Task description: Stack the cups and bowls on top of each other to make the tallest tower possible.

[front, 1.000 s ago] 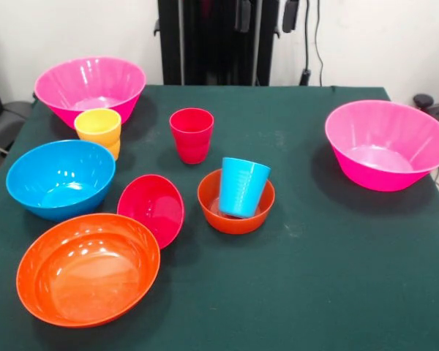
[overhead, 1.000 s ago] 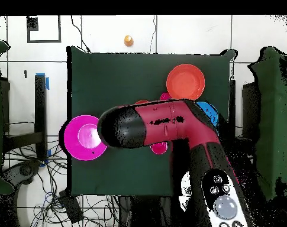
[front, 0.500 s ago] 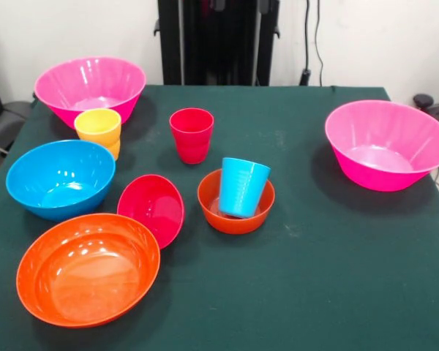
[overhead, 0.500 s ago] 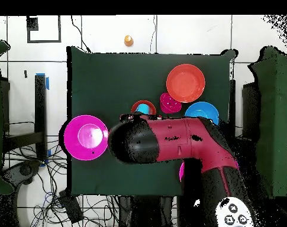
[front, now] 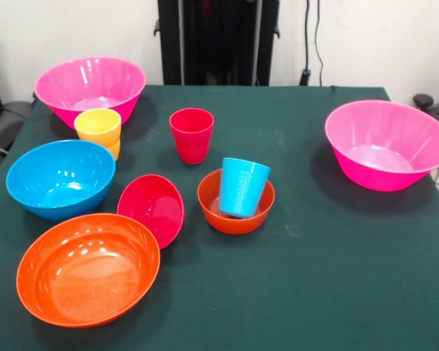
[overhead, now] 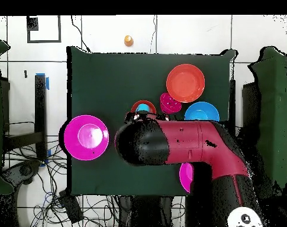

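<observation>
The gripper is out of the front view, but the overhead view places it at the arm's black end, near the small orange bowl. In the overhead view the red and black arm [overhead: 181, 142] covers the red cup, the yellow cup and most of one pink bowl [overhead: 186, 176], leaving only a sliver. It also hides part of the small orange bowl [overhead: 144, 107].

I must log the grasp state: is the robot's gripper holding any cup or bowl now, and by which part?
No, it holds none. The front view shows no gripper at any cup or bowl, though in the overhead view the red and black arm covers whatever is below it.
</observation>
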Robot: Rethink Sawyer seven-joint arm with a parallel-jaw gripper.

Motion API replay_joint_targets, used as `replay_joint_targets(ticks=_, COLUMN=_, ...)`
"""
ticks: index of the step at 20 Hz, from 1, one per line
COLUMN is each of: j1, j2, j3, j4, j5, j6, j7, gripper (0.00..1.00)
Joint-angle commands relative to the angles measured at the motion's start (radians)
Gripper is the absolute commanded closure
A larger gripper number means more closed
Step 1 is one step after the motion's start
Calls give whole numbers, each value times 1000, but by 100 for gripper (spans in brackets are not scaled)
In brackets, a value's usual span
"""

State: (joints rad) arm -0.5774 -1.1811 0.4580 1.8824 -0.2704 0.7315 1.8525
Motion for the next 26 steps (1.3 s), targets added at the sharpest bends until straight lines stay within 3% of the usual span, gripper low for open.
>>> replay_joint_targets(ticks=1, j1=10, j2=2, j3=-17, j4=130, j5=2, j6=-76, j7=40, gripper=0)
replay_joint_targets(ticks=4, j1=22, j2=-13, j3=-40, j4=153, j5=-39, j6=-82, j7=44, gripper=0)
replay_joint_targets(ticks=10, j1=-13, j2=-47, j3=-11, j4=198, j5=26, j6=-54, j7=-19, gripper=0)
replay_joint_targets(ticks=22, j1=5, j2=-11, j3=-23, j4=159, j5=5, j6=-69, j7=45, gripper=0)
replay_joint_targets(ticks=26, j1=-4, j2=-13, j3=-10, j4=167, j5=15, j6=-71, j7=22, gripper=0)
